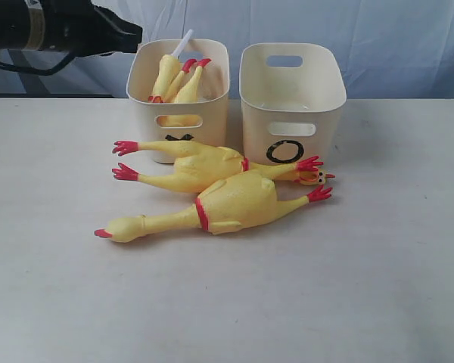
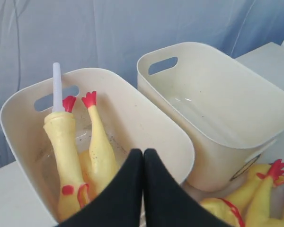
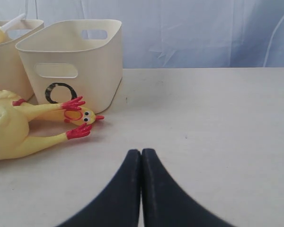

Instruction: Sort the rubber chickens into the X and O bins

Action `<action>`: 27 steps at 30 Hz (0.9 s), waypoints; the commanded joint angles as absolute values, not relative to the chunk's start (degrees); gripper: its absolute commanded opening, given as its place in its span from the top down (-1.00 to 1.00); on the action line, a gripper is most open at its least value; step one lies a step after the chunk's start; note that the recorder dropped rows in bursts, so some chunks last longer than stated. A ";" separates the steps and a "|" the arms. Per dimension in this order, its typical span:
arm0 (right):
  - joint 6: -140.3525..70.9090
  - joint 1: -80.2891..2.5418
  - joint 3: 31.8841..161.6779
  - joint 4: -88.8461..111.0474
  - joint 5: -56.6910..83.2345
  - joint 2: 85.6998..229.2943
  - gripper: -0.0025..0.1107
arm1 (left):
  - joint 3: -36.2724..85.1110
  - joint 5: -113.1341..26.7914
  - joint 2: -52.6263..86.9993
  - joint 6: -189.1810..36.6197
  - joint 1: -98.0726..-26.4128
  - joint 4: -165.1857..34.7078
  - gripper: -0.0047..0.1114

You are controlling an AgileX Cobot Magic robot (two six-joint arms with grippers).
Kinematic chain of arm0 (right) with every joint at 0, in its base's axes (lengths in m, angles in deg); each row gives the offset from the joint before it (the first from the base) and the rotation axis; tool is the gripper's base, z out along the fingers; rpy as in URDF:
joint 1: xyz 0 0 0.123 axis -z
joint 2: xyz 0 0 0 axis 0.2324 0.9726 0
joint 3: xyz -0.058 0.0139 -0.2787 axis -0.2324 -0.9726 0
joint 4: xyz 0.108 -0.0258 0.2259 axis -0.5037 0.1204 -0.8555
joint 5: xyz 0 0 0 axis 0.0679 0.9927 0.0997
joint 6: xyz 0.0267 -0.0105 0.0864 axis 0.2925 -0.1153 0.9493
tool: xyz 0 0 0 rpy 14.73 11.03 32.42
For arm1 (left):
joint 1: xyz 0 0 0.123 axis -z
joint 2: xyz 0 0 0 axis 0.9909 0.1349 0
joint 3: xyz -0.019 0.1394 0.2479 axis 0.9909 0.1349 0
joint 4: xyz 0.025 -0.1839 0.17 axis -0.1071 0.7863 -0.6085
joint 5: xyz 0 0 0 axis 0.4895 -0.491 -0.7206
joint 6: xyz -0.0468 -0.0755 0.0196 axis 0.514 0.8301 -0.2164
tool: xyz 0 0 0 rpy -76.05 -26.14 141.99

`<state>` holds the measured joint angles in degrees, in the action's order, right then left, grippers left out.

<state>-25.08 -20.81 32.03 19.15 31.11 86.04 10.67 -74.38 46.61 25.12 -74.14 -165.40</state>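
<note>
**Two chickens on the table, two in the X bin**

The front chicken (image 1: 234,203) lies lengthwise across the exterior view. Its red beak points to that view's lower left and its feet to the right, toward the O bin (image 1: 291,98). The rear chicken (image 1: 204,162) lies the other way, touching it: feet to the left before the X bin (image 1: 178,83), head to the right before the O mark. Its body hides part of the X.

The right wrist view gives that head close up, eyes and beak tucked between red feet, just beside the O bin.

The left wrist view looks down into the X bin. A short head-and-neck piece (image 2: 61,137) stands on end there with its white tube upward. A chicken (image 2: 98,146) leans against it, red feet up.

The left end effector (image 2: 143,156) hangs up at the left of the X bin, fingers pressed together on nothing. The right end effector (image 3: 141,153), also pressed together, is over bare table (image 3: 217,123), well apart from the chickens.
</note>
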 commanded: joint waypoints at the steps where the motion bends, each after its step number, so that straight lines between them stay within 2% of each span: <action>1: -25.21 -20.99 31.88 19.17 30.76 85.70 0.96 | 18.24 -74.79 36.20 24.58 -74.22 -165.19 0.91; 17: -25.21 -20.99 31.88 19.17 30.76 85.70 0.96 | 45.02 -65.27 -3.30 24.67 -74.22 -165.19 0.91; 27: -25.21 -20.99 31.88 19.17 30.76 85.70 0.96 | 54.85 -63.32 -24.10 26.93 -74.22 -165.19 0.91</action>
<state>-25.08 -20.81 32.03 19.15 31.11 86.04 53.12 -63.06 -19.65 25.01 -74.14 -165.53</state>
